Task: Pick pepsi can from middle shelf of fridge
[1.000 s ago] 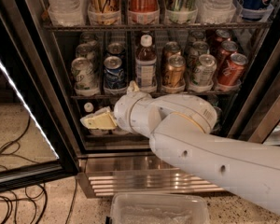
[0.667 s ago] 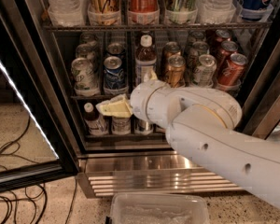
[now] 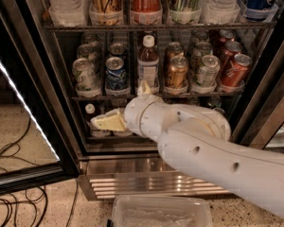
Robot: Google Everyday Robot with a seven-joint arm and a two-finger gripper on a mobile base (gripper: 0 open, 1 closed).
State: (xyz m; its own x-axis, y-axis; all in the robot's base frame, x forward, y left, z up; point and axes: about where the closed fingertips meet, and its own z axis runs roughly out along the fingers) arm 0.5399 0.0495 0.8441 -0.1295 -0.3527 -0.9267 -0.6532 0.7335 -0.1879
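The fridge [image 3: 23,65] stands open in front of me. The pepsi can [image 3: 116,74], deep blue with a silver top, stands on the middle shelf [image 3: 99,97], second from the left in the front row. My gripper [image 3: 107,122] is at the end of the white arm [image 3: 203,145]. It points left, below the middle shelf's front rail and just under the pepsi can, in front of the bottom shelf. It holds nothing that I can see and is apart from the can.
A pale green-silver can [image 3: 85,74] stands left of the pepsi can, a capped bottle [image 3: 148,63] right of it, then a gold-brown can [image 3: 176,72] and red cans [image 3: 236,70]. The glass door [image 3: 19,103] hangs open at left. A clear bin [image 3: 161,214] and cables [image 3: 9,174] lie on the floor.
The gripper rose up and right toward the middle shelf, then dropped back down and left below the shelf rail. The cans have not moved.
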